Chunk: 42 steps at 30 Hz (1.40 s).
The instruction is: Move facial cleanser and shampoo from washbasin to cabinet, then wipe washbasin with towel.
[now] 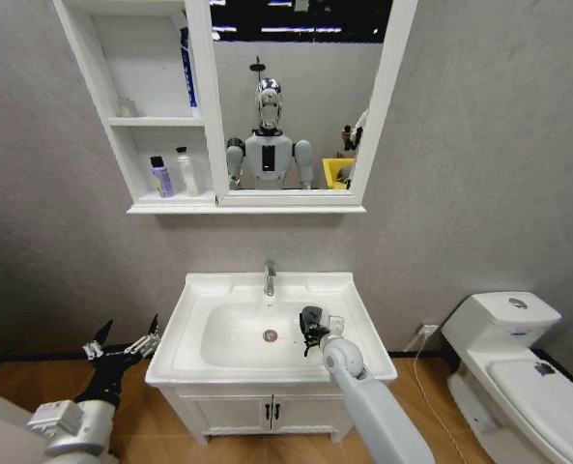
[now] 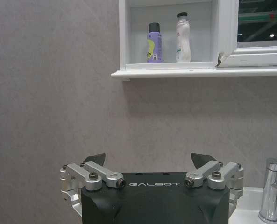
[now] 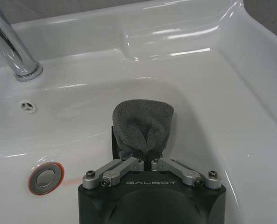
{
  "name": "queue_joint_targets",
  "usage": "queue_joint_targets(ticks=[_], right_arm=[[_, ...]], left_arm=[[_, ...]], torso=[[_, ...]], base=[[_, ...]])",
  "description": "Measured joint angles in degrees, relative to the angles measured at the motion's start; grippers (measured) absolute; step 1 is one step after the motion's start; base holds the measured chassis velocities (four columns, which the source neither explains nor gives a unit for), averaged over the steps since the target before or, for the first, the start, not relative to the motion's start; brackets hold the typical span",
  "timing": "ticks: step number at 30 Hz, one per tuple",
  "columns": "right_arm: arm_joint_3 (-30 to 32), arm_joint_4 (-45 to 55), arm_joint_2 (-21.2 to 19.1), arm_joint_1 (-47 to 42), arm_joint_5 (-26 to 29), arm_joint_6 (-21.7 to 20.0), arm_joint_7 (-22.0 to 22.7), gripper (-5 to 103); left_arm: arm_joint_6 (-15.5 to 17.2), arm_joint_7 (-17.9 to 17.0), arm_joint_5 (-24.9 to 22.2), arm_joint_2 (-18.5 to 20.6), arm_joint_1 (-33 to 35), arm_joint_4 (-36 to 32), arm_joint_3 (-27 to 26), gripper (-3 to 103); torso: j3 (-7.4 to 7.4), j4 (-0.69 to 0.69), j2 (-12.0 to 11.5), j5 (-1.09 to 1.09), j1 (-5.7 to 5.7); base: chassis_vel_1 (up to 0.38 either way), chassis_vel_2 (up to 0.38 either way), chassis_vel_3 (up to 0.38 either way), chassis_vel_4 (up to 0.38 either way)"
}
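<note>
I am pinching the towel in my right tool, jaws narrowed on its lower folds, and pressing it into the washbasin bowl, lower centre of the head view. The dark grey terry is soft and limp, so gripping the bunched middle is giving me a firm pad; the glazed ceramic looks slick, perhaps damp. My left tool is hanging wide and empty at lower left. The facial cleanser and shampoo are standing in the cabinet, upper left.
</note>
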Motion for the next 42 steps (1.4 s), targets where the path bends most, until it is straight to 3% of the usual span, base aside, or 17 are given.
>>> queue_joint_targets(ticks=[9, 14, 22, 37, 41, 42], right_arm=[[1.6, -7.9, 1.9, 3.3, 0.0, -0.1, -4.3, 2], [1.3, -15.1, 4.5, 9.0, -2.0, 0.6, -9.4, 2], [0.6, -22.2, 8.4, 12.6, -5.6, 1.3, -12.6, 2], [1.3, -14.5, 5.7, 6.3, -7.3, 2.2, -11.9, 2], [1.5, -12.4, 4.9, 3.8, -13.5, 5.7, -14.4, 2], [1.7, -11.7, 4.7, 3.0, -17.6, 7.2, -16.0, 2]], left_arm=[[0.0, 0.0, 0.0, 0.0, 0.0, 0.0, 0.0, 100], [0.0, 0.0, 0.0, 0.0, 0.0, 0.0, 0.0, 100], [0.0, 0.0, 0.0, 0.0, 0.0, 0.0, 0.0, 100], [0.0, 0.0, 0.0, 0.0, 0.0, 0.0, 0.0, 100], [0.0, 0.0, 0.0, 0.0, 0.0, 0.0, 0.0, 100], [0.0, 0.0, 0.0, 0.0, 0.0, 0.0, 0.0, 100]], torso=[[0.00, 0.00, 0.0, 0.01, 0.00], [0.01, 0.00, 0.0, 0.00, 0.01], [0.01, 0.01, 0.0, 0.00, 0.02], [0.01, 0.00, 0.0, 0.01, 0.01], [0.00, 0.00, 0.0, 0.01, 0.01], [0.00, 0.00, 0.0, 0.01, 0.01]], base=[[0.000, 0.000, 0.000, 0.000], [0.000, 0.000, 0.000, 0.000], [0.000, 0.000, 0.000, 0.000], [0.000, 0.000, 0.000, 0.000], [0.000, 0.000, 0.000, 0.000], [0.000, 0.000, 0.000, 0.000]])
